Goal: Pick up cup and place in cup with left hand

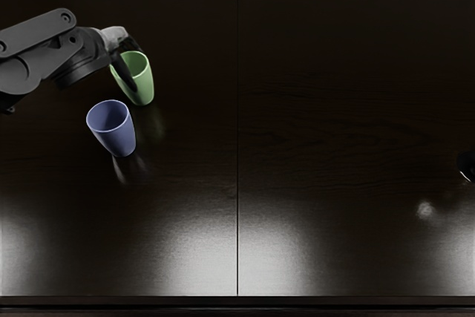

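Looking down from the head view, I see the left arm [37, 61], dark grey and jointed, reaching in from the left edge in the upper left of the frame. Its left hand [128, 68], pale at the back and black farther along, is right over a light green, smooth, tapered cup [145, 85], with a dark part lying across that cup's left side. From here I can't tell how far open the hand is, or whether it has hold of the green cup. Just below and a little left sits a blue-violet, smooth, tapered cup [119, 141], its mouth facing up and apart from the hand. Both cups are in the left part of the frame, on or over a dark, glossy wooden table [334, 109]. A small black piece of the right hand [467, 165] shows at the right edge.
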Motion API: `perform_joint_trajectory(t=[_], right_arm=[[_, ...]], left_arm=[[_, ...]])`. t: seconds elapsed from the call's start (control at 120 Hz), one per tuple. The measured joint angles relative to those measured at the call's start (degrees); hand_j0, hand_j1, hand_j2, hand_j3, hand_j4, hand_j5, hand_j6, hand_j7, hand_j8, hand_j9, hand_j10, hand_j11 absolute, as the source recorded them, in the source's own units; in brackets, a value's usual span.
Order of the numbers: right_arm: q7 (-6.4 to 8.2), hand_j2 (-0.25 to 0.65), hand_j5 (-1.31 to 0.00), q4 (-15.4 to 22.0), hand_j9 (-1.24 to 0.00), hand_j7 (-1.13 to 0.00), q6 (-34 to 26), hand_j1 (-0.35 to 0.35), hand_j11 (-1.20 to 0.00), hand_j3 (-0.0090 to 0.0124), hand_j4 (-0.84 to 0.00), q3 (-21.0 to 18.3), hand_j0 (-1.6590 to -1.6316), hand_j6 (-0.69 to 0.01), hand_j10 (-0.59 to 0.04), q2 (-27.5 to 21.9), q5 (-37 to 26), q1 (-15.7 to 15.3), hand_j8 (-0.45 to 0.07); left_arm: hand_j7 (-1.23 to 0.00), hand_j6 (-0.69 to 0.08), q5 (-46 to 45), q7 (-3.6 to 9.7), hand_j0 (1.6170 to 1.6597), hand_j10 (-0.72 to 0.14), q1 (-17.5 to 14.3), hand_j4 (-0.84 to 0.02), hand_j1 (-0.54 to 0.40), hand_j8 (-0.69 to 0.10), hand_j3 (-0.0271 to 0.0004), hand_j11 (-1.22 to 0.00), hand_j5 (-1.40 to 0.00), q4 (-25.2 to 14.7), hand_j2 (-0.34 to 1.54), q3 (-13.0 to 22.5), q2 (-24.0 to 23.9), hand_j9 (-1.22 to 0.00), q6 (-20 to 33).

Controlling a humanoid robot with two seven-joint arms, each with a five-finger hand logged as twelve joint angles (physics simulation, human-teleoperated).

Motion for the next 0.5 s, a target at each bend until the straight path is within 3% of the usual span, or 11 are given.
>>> perform_joint_trajectory(t=[0.125, 0.208, 0.425, 0.458, 0.475, 0.5], right_arm=[[0.00, 0.000, 0.00, 0.00, 0.00, 0.00, 0.00, -0.349, 0.00, 0.0000, 0.000, 0.00, -1.6581, 0.001, 0.000, 0.00, -0.01, 0.00, 0.000], [0.00, 0.000, 0.00, 0.00, 0.00, 0.00, 0.00, -0.349, 0.00, 0.0000, 0.000, 0.00, -1.6581, 0.000, 0.000, 0.00, -0.02, 0.00, 0.000], [0.00, 0.000, 0.00, 0.00, 0.00, 0.00, 0.00, -0.349, 0.00, 0.0000, 0.000, 0.00, -1.6581, 0.001, 0.000, 0.00, -0.02, 0.00, 0.000], [0.00, 0.000, 0.00, 0.00, 0.00, 0.00, 0.00, -0.349, 0.00, 0.0000, 0.000, 0.00, -1.6581, 0.001, 0.000, 0.00, -0.02, 0.00, 0.000], [0.00, 0.000, 0.00, 0.00, 0.00, 0.00, 0.00, -0.349, 0.00, 0.0000, 0.000, 0.00, -1.6581, 0.001, 0.000, 0.00, -0.01, 0.00, 0.000], [0.00, 0.000, 0.00, 0.00, 0.00, 0.00, 0.00, -0.349, 0.00, 0.0000, 0.000, 0.00, -1.6581, 0.001, 0.000, 0.00, -0.02, 0.00, 0.000]], left_arm=[[-0.59, -0.336, -0.38, -0.01, 1.6559, -0.444, -0.56, -0.442, -0.090, -0.341, 0.0000, -0.59, -0.59, -2.25, 0.05, -0.23, 1.33, -0.59, -0.18], [-0.59, -0.340, -0.53, 0.00, 1.6565, -0.447, -0.94, -0.442, -0.107, -0.350, 0.0000, -0.59, -0.60, -5.98, 0.11, -0.68, 3.88, -0.59, -0.02], [-0.60, -0.336, -0.98, -0.01, 1.6566, -0.448, -1.76, -0.441, -0.118, -0.338, 0.0000, -0.60, -0.61, -12.43, 0.13, -1.38, 5.12, -0.60, 0.17], [-0.60, -0.336, -1.17, -0.01, 1.6566, -0.451, -2.07, -0.443, -0.122, -0.369, 0.0000, -0.60, -0.61, -13.23, 0.14, -1.43, 6.01, -0.60, 0.18], [-0.61, -0.310, -1.45, -0.01, 1.6564, -0.449, -2.21, -0.426, -0.127, -0.311, 0.0000, -0.61, -0.62, -13.76, 0.16, -1.45, 6.68, -0.61, 0.14], [-0.61, -0.315, -1.74, 0.00, 1.6567, -0.454, -2.69, -0.427, -0.139, -0.330, 0.0000, -0.61, -0.62, -14.62, 0.17, -1.47, 7.61, -0.61, 0.17]])
